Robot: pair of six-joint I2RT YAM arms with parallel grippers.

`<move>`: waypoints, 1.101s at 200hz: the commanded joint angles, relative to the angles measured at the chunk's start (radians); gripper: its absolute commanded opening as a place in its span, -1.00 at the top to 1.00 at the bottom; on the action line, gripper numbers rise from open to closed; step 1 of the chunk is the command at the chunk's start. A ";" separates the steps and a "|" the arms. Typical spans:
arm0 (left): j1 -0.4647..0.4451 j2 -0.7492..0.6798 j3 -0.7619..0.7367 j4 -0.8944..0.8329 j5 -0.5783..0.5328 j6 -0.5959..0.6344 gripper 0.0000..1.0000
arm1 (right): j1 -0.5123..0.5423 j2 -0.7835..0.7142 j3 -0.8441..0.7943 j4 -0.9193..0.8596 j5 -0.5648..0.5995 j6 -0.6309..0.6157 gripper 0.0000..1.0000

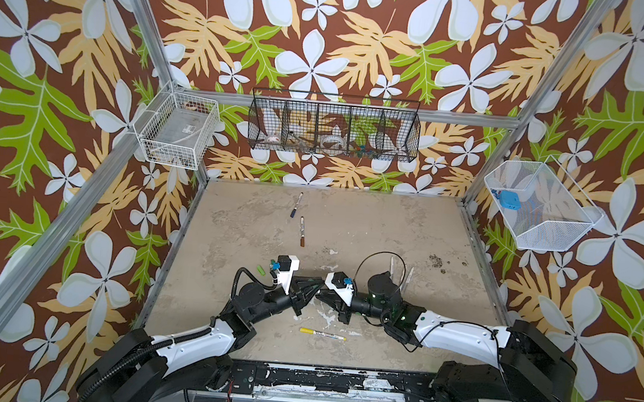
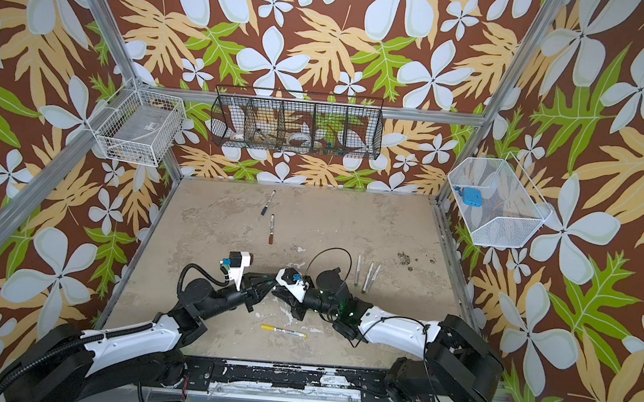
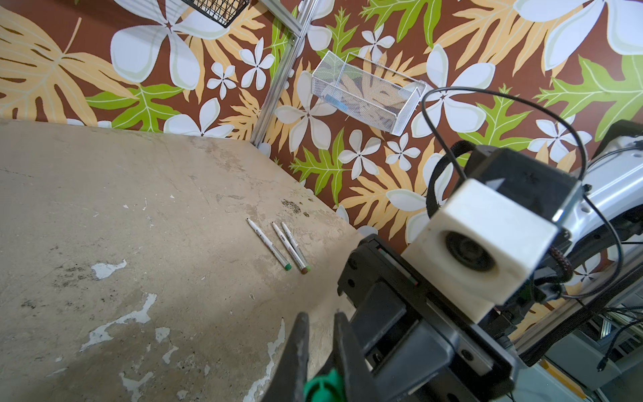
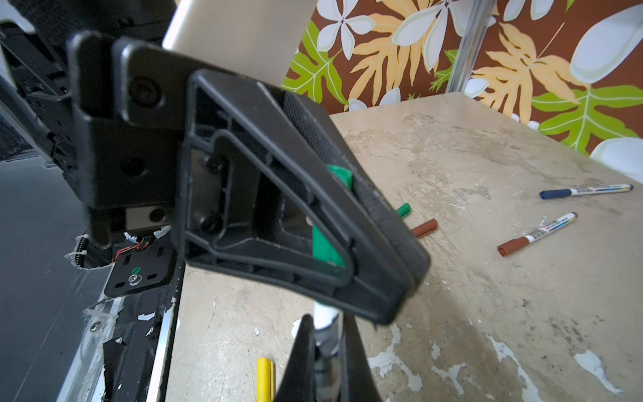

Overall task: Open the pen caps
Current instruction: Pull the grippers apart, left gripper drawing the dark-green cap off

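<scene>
Both grippers meet at mid-table over one pen. My left gripper (image 3: pixel 320 320) (image 1: pixel 311 288) is shut on its green pen cap (image 3: pixel 323 386), also showing between the black fingers (image 4: pixel 339 175) in the right wrist view. My right gripper (image 4: pixel 327 323) (image 1: pixel 324 298) is shut on the white barrel (image 4: pixel 325 315). The joint between cap and barrel is hidden behind a left finger. A loose green cap (image 4: pixel 403 210) and a brown cap (image 4: pixel 424 228) lie on the table. Blue-capped (image 1: pixel 296 204), brown-capped (image 1: pixel 302 231) and yellow-capped (image 1: pixel 321 333) pens lie apart.
Three uncapped barrels (image 2: pixel 367 276) lie side by side at the right of the table. A light green cap (image 1: pixel 260 270) lies beside the left wrist. Wire baskets hang on the back wall (image 1: pixel 334 128), left wall (image 1: pixel 176 131) and right wall (image 1: pixel 536 203).
</scene>
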 commanded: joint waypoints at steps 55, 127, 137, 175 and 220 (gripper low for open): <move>0.020 -0.036 -0.006 0.106 -0.122 0.004 1.00 | 0.000 -0.023 -0.015 -0.179 0.017 -0.051 1.00; 0.020 -0.059 -0.010 0.100 -0.129 0.004 1.00 | -0.001 -0.009 -0.012 -0.216 0.046 -0.068 1.00; 0.020 -0.058 -0.010 0.101 -0.130 0.003 1.00 | -0.001 -0.006 -0.012 -0.219 0.047 -0.070 1.00; 0.021 -0.055 -0.009 0.097 -0.132 0.007 1.00 | -0.014 -0.019 -0.022 -0.205 0.042 -0.062 1.00; 0.021 -0.059 0.023 -0.029 -0.251 0.031 1.00 | -0.061 -0.084 -0.059 -0.154 0.082 -0.001 1.00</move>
